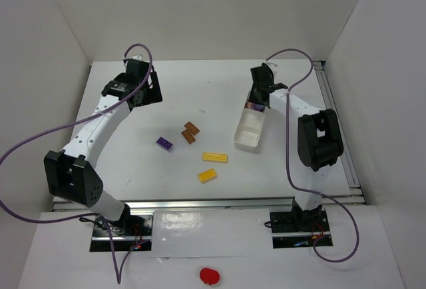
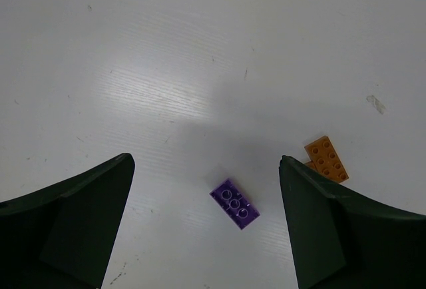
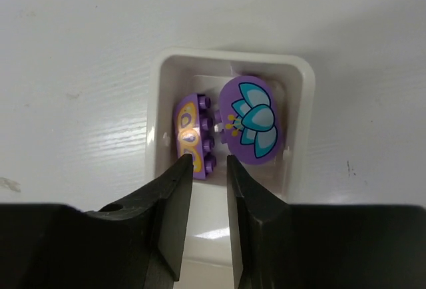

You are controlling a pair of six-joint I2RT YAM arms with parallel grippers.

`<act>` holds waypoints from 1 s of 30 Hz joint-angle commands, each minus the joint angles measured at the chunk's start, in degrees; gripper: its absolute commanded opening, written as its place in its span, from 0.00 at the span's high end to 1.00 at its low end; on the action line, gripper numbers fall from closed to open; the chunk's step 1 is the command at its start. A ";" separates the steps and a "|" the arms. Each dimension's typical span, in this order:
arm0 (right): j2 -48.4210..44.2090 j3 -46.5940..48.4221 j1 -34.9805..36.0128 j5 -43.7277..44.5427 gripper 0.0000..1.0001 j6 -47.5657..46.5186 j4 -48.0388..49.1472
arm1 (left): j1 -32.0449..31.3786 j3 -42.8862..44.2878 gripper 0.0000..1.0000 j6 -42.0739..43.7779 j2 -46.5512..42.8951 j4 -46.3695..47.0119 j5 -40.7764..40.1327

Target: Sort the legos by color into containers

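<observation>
Right fingers [image 3: 170, 202]: part open with nothing clamped; the right gripper [image 3: 208, 162] is hung over the far compartment of the tray [image 3: 229, 56].
Left fingers [image 2: 86, 216]: spread wide and empty; the left gripper [image 2: 206, 161] is held above the loose purple brick [image 2: 234, 203].
Tray position: set in the right half of the table [image 1: 200, 89], its long axis run from the near edge toward the far edge, leaned slightly to the far right corner.
Sorted pieces: a studded purple brick [image 3: 193, 136] and a round lotus-printed piece [image 3: 251, 119] are lodged side by side in the far compartment.
Studded brick axis: laid along the tray's length, studs turned sideways at the round piece (so it is judged to rest on edge, not flat).
Unsorted: the orange-brown bricks [image 1: 191, 132] and the yellow bricks [image 1: 215, 157] are scattered about the table's middle, left of the tray.
Loose purple brick axis: studs up, slanted from far left to near right.
Risk, right: the on-edge brick could be tipped or dragged out if the part-open tips are lowered or swung; the light tray could be shoved.
Risk, left: the slanted brick could be twisted when squeezed, and an orange-brown brick just beside one finger could be knocked on descent.
</observation>
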 commanded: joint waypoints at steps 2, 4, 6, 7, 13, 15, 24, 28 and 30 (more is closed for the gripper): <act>-7.62 -0.81 3.74 -1.15 0.66 -3.82 3.10 | 0.31 2.38 0.00 -0.33 -0.27 -0.20 0.59; -8.15 -0.81 7.60 -5.18 0.64 -7.50 3.63 | 0.31 1.86 0.00 -0.33 -0.27 -0.20 0.07; -7.11 1.38 12.68 -10.08 0.56 -10.06 2.49 | 0.31 1.25 0.00 -1.03 -0.27 -0.72 -0.55; -6.58 2.08 14.71 -11.86 0.52 -13.29 1.88 | 0.83 1.24 0.00 -2.08 -0.27 -1.25 -0.55; 1.59 7.97 29.48 -18.55 0.23 -21.84 0.74 | 6.63 2.38 0.00 -8.24 -0.27 -6.78 1.29; 4.84 10.51 33.26 -19.17 0.20 -22.90 1.43 | 10.06 2.38 0.00 -9.30 0.25 -7.32 3.22; 18.28 21.68 37.94 -21.02 0.10 -25.98 2.05 | 21.40 1.86 0.00 -13.16 -0.27 -9.07 11.66; 23.29 26.42 38.47 -18.12 0.12 -25.98 1.44 | 23.78 0.81 0.00 -13.16 -0.27 -9.07 15.09; 24.53 26.96 38.47 -17.59 0.17 -26.50 0.91 | 25.00 0.80 0.00 -13.16 -0.27 -8.38 16.23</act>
